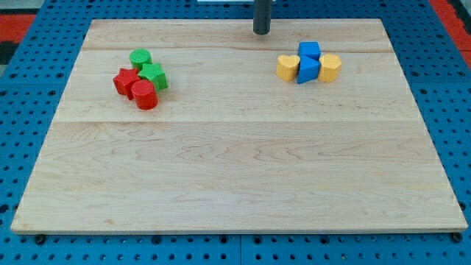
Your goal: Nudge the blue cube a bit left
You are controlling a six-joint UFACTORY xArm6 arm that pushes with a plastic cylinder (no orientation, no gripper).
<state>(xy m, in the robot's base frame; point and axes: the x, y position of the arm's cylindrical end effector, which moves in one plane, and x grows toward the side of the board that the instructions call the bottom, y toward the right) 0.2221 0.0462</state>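
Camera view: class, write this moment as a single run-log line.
my tip: top edge, up-left of blue cube, apart | cube touching blue wedge, between yellow blocks | nudge not started

Pale wooden board (235, 169) with red-green block cluster (140, 79), blue-yellow cluster (309, 65).

Lab: blue pegboard (44, 29), wooden board (235, 177)

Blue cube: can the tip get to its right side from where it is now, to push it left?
Probably yes. My tip sits up and to the view's left of the blue cube, with bare board between. The cube's top and upper right look open; only the yellow block crowds its lower right, so go around over the top.
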